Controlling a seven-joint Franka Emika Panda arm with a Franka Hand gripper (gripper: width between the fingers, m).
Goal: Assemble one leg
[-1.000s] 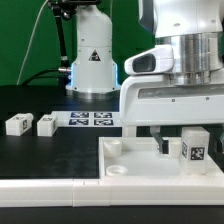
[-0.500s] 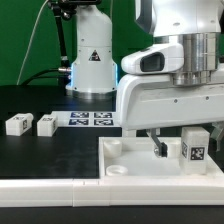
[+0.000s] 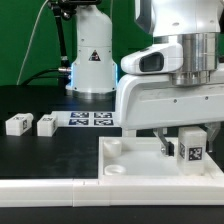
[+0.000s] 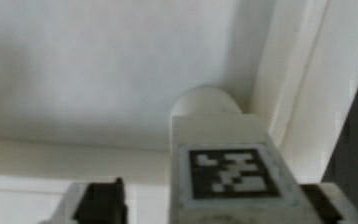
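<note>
A leg (image 3: 194, 151), a small white block with a black-and-white tag, stands upright on the large white tray-like piece (image 3: 130, 165) near its front right corner. My gripper (image 3: 188, 148) is down over the leg with a finger on each side. In the wrist view the leg (image 4: 229, 165) sits between the dark fingers (image 4: 101, 202), close against one finger, with a clear gap to the other. The gripper (image 4: 222, 202) is open around the leg. Two more legs (image 3: 16, 124) (image 3: 46, 124) lie on the black table at the exterior view's left.
The marker board (image 3: 90, 118) lies flat behind the two loose legs. The robot's white base (image 3: 92, 62) stands at the back. A white strip (image 3: 50, 186) runs along the front edge. The tray-like piece has a corner hole (image 3: 119, 170).
The finger on the exterior view's left has moved a little toward the leg, narrowing the gap. The leg has barely shifted. The two loose legs have not moved.
</note>
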